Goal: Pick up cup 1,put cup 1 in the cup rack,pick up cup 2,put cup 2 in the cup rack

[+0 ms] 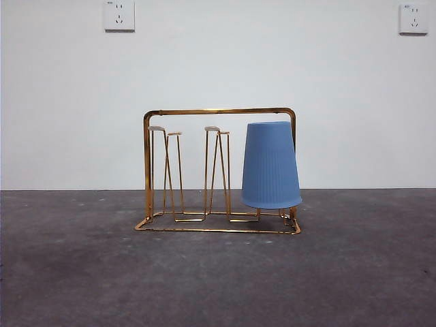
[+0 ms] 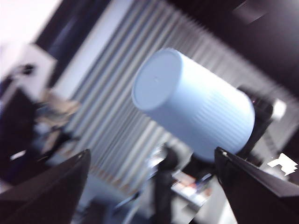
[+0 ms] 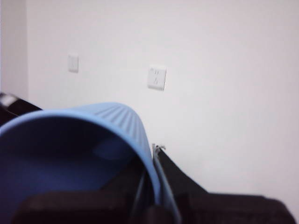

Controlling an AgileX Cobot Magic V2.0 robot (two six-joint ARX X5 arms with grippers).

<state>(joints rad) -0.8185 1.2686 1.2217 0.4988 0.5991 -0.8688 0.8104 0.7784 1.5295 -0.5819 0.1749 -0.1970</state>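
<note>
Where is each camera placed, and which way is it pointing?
Front view: low at table height, facing the wall; cup rack bearing one blue cup; no arm.
Left wrist view: on the left arm, facing the held cup; left gripper open, jaws at the edge.
Right wrist view: on the right arm, facing the wall; right gripper clamps the held cup.
Both wrist views share the held cup.

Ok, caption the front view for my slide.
One blue cup sits upside down on the right end of the gold rack; the other prongs stand bare, no arm in view.
</note>
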